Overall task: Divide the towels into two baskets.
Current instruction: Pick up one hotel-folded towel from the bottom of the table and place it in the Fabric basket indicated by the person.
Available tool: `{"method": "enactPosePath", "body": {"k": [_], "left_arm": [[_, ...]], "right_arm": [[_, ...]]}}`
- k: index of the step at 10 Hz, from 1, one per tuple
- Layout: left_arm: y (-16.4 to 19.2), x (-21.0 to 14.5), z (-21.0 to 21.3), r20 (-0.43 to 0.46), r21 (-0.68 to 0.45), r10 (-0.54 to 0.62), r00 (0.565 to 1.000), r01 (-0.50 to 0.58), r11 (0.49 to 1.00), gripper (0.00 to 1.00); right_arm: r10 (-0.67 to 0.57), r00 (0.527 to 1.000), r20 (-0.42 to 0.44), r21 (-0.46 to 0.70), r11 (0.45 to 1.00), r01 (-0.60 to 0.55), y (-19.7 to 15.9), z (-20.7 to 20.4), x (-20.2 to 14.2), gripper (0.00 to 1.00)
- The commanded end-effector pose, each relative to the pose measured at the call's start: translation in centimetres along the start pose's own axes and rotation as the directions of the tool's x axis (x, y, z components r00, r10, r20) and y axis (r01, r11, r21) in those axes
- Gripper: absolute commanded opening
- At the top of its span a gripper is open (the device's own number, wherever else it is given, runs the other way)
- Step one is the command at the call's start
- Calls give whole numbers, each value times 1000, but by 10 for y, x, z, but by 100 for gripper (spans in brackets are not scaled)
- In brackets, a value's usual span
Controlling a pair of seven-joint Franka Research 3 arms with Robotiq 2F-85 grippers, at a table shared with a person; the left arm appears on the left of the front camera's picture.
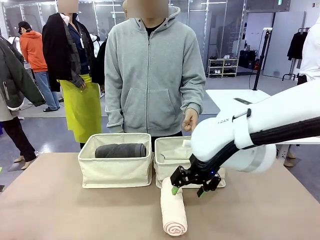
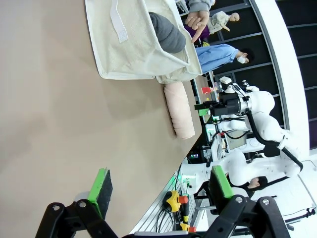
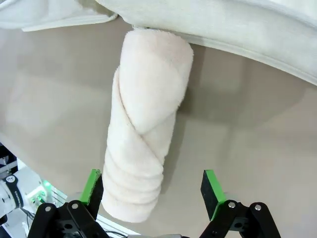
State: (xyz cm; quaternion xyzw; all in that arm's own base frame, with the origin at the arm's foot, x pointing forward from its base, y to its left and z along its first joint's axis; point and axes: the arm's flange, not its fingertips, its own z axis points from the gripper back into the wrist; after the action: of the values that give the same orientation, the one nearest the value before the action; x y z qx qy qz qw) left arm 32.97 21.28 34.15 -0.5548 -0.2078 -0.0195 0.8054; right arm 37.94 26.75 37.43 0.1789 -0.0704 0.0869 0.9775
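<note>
Peach-pink towel (image 3: 141, 129) lies between the right gripper (image 3: 153, 191) jaws, wide open — centre, descend, then close mid-roll.

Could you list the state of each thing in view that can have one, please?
Peach-pink towel: rolled, lying on the table, one end against the right basket's front.
Dark grey towel: rolled, lying inside the left basket.
Left basket: upright, holding the grey towel.
Right basket: upright; contents hidden by the arm.
Right hand: open, above the pink towel.
Left hand: open, holding nothing.
</note>
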Motion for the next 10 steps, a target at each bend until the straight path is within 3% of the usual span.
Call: {"method": "enactPosePath", "body": {"k": [1, 8, 10], "left_arm": [[-5, -1, 4, -7, 5, 11, 1000, -11, 1000, 100], [-5, -1, 4, -7, 5, 11, 1000, -11, 1000, 100], [-5, -1, 4, -7, 5, 11, 1000, -11, 1000, 100]], "right_arm": [[-9, 1000, 1, -53, 999, 9, 20, -22, 12, 100], [73, 995, -73, -114, 990, -81, 34, -79, 17, 100], [106, 991, -85, -120, 986, -116, 32, -80, 17, 81]]}}
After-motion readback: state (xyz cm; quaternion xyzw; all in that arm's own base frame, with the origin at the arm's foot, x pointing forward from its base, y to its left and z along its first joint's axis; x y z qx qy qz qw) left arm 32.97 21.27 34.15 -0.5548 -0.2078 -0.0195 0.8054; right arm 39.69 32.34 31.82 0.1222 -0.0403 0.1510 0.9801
